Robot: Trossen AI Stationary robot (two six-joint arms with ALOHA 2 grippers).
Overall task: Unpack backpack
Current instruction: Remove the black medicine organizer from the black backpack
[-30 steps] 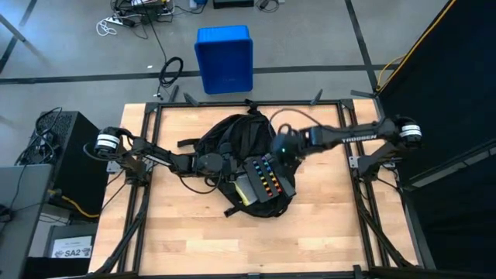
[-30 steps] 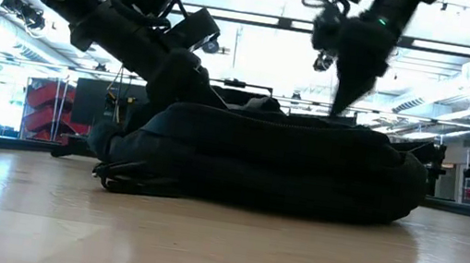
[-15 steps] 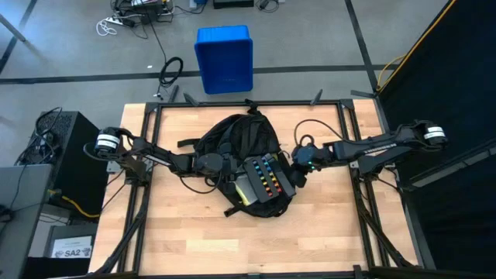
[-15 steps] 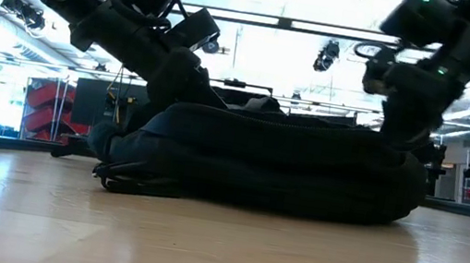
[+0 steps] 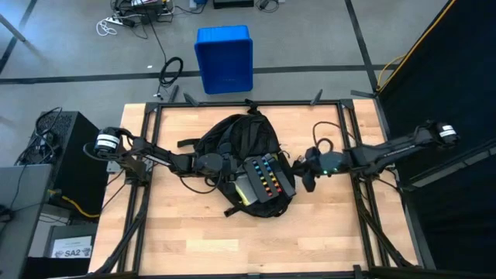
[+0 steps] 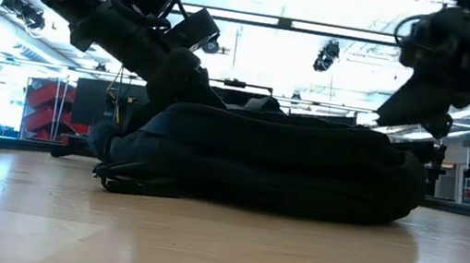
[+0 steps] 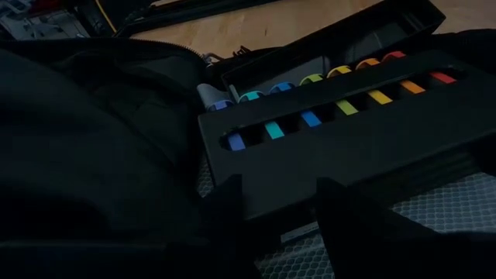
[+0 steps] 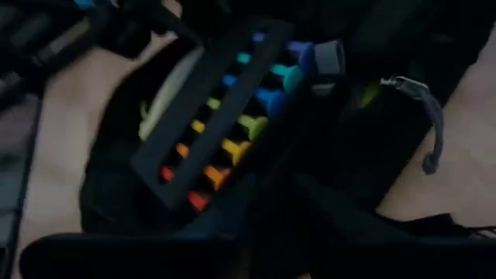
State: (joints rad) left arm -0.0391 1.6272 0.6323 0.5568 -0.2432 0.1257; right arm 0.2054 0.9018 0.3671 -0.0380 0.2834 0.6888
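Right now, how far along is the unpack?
Done: the backpack lies unzipped, and a black case of coloured markers shows in its opening. In hand: the left gripper is part open at the case, holding nothing; the right gripper sits beside the bag, gripping nothing. Left: the case is not out on the table yet.

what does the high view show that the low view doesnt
Only the high view shows the black case with rainbow-coloured markers lying in the opened backpack, the blue bin on the floor beyond the table, and the right hand off the backpack's side, above bare table. Only the low view shows the room behind, with its ceiling lights. Both show the backpack lying flat, the left hand at it, and both dark arms.
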